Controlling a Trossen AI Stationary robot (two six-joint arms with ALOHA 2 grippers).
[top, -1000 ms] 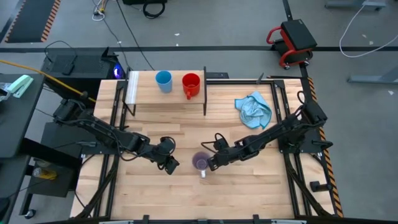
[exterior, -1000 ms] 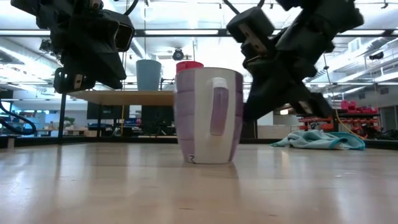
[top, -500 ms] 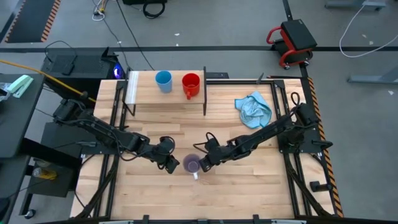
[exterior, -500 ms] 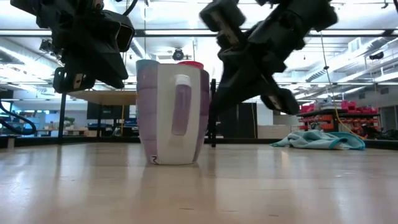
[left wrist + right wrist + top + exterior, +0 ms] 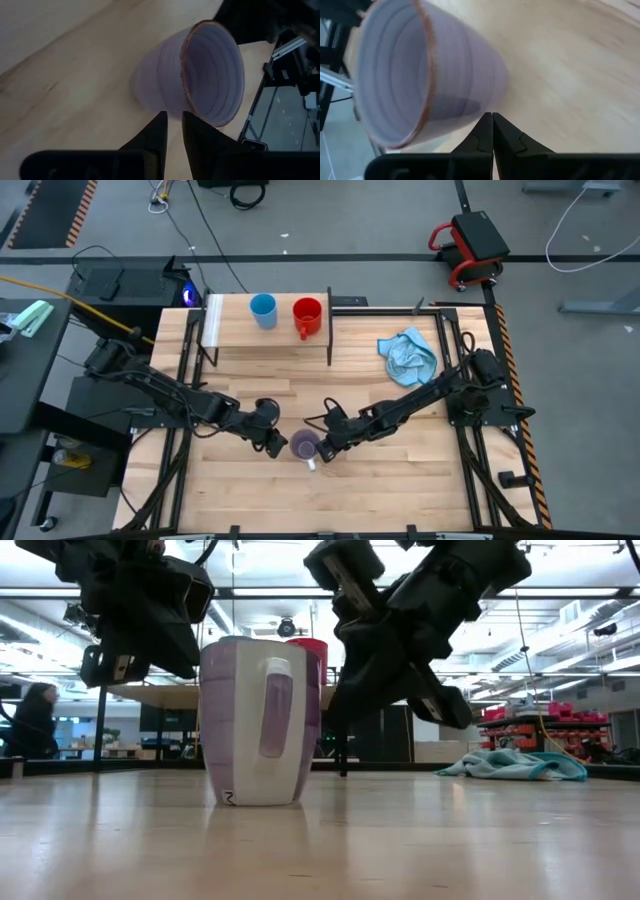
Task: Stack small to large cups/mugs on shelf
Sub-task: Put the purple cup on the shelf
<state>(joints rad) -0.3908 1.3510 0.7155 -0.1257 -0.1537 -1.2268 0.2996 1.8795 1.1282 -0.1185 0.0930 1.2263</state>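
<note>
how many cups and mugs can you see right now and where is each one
3. A light blue handleless cup and a red mug with handle stand on the low light-wood shelf; a lilac-purple mug with handle stands on the tabletop between both grippers.

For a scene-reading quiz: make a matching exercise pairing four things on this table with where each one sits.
Things:
1. lilac mug
2. red mug
3. light blue cup
4. blue cloth

Places:
A. on the shelf, beside the blue cup, nearer the shelf's right end
B. on the tabletop between the two grippers
C. crumpled on the tabletop right of the shelf
D. on the shelf, to the red mug's left

Pairs: 1-B, 2-A, 3-D, 4-C
</note>
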